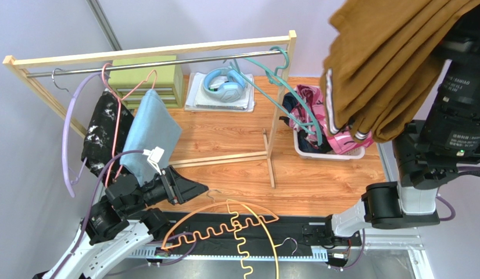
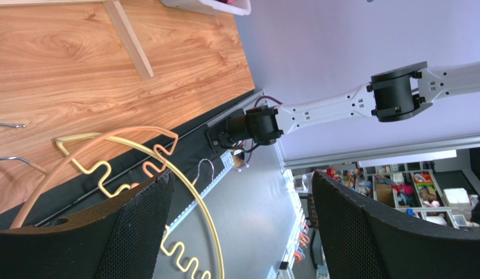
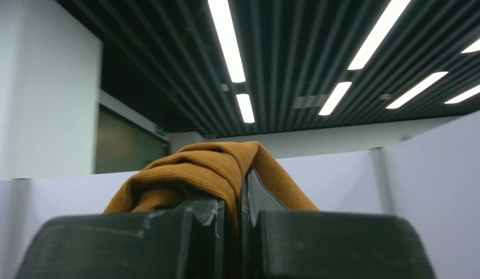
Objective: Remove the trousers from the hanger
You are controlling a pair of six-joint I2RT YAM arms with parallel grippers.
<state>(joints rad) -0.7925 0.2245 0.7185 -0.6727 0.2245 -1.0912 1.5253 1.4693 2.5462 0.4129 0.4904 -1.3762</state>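
Note:
Mustard-brown trousers (image 1: 387,64) hang high at the top right, close to the overhead camera. My right gripper (image 3: 241,192) is shut on a bunched fold of them (image 3: 207,165); its jaws are outside the top view. Light blue trousers (image 1: 152,131) hang on a pink hanger (image 1: 129,87) at the left of the rail. Black speckled trousers (image 1: 106,133) hang beside them on a purple hanger (image 1: 71,133). An empty teal hanger (image 1: 283,87) hangs at the rail's right end. My left gripper (image 1: 187,189) (image 2: 239,186) stands open and empty, low in front of the blue trousers.
A white basket (image 1: 329,154) at the right holds pink floral (image 1: 309,96) and dark navy (image 1: 292,104) cloth. An orange hanger (image 1: 225,224) and a yellow hanger (image 1: 248,244) lie at the near edge. Behind the wooden rack (image 1: 271,139) sit headphones (image 1: 225,84) and a green drawer box (image 1: 149,78).

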